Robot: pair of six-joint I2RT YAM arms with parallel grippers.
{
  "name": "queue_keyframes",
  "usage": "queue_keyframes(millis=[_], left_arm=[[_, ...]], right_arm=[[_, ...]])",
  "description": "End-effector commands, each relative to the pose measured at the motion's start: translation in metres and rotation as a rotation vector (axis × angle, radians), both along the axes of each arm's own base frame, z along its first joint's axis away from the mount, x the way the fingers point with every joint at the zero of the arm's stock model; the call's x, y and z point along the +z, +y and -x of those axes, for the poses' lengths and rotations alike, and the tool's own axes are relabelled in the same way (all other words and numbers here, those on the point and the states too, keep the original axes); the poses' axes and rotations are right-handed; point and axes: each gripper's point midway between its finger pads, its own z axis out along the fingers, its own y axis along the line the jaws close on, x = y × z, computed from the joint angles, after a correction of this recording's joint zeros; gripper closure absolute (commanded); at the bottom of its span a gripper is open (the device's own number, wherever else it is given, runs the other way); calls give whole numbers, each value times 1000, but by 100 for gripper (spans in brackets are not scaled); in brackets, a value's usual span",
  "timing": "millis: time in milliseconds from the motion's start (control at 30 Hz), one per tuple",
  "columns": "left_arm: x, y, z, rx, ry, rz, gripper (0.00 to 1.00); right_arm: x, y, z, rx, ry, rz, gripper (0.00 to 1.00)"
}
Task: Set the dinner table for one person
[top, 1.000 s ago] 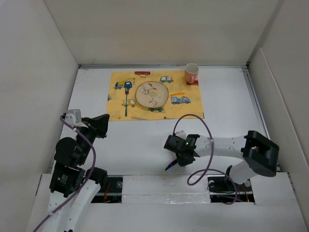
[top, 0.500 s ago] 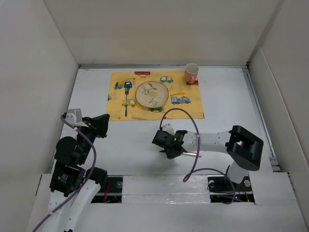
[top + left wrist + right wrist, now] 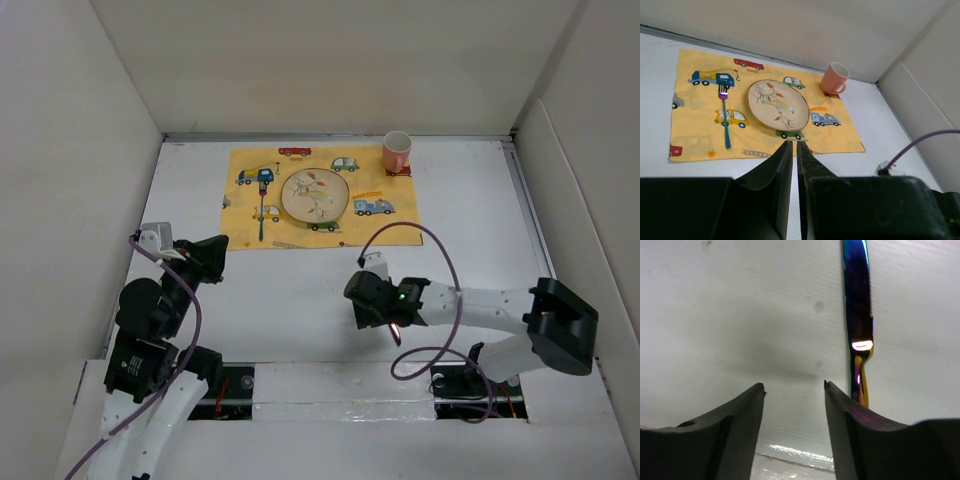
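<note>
White, flat, rectangular worktop, the dinner table, lies under both claws. It runs out past them to off-white wall panels.

Right claw:
- Its fingers are apart, with nothing between them but bare worktop.
- It sits low over the worktop.
- An iridescent blue-purple metal knife, turning gold toward its near end, lies flat on the worktop just outside the claw. It runs alongside the finger on the right of the wrist view, not in the gap.
- Cannot tell whether the knife touches that finger.

Left claw:
- Its fingers are together with only a hairline slit between them, holding nothing.
- It is raised above the worktop and points toward the far wall.

Ahead of the left claw:
- A yellow cloth placemat printed with cartoon vehicles lies flat on the worktop, its near edge just beyond the claw tips.
- A round cream plate with a bird-and-branch drawing sits on the placemat, straight ahead of the tips.
- A fork with purple tines and a teal handle lies left of the plate, apart from it, tines pointing away from the claw.
- A pink ceramic mug stands upright ahead and to the right, at the placemat's far corner.

The placemat is well ahead of the right claw.
</note>
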Motion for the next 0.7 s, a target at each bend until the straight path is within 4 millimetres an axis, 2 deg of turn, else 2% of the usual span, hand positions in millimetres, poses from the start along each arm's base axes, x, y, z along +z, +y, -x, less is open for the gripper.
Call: queue_keyframes(millis=[0,67,133,200,233,400,467,533,567,667], left_arm=[[23,-1,2,-9,-62,6,94],[23,-2,1,-12,-58,4,94],[23,-3,0,-17,-57,5,94],[23,-3,0,-20,-57,5,94],[22,-4,0,-20,-56,5,94],[21,-3,0,-20,-53,4,94],[22,-3,0,-20,-53,4,94],[21,-3,0,-20,-50,1,94],[22,-3,0,-20,-52,2,94],[22,-4,1,-21,-53,2,94]], right_arm=[[12,-12,5,-93,-20,-99,40],[6,-32,11,-170,-9,-69,39],[7,-41,12,-211,-19,-75,36],[0,-43,12,-228,-4,-94,35],[-3,-37,10,-223,10,-122,35],[-18,-40,8,-260,28,-44,38],[-20,-38,2,-279,15,-63,38],[-25,-37,-2,-290,16,-81,41],[-27,-38,-5,-301,15,-82,47],[-34,-39,-7,-299,15,-48,55]])
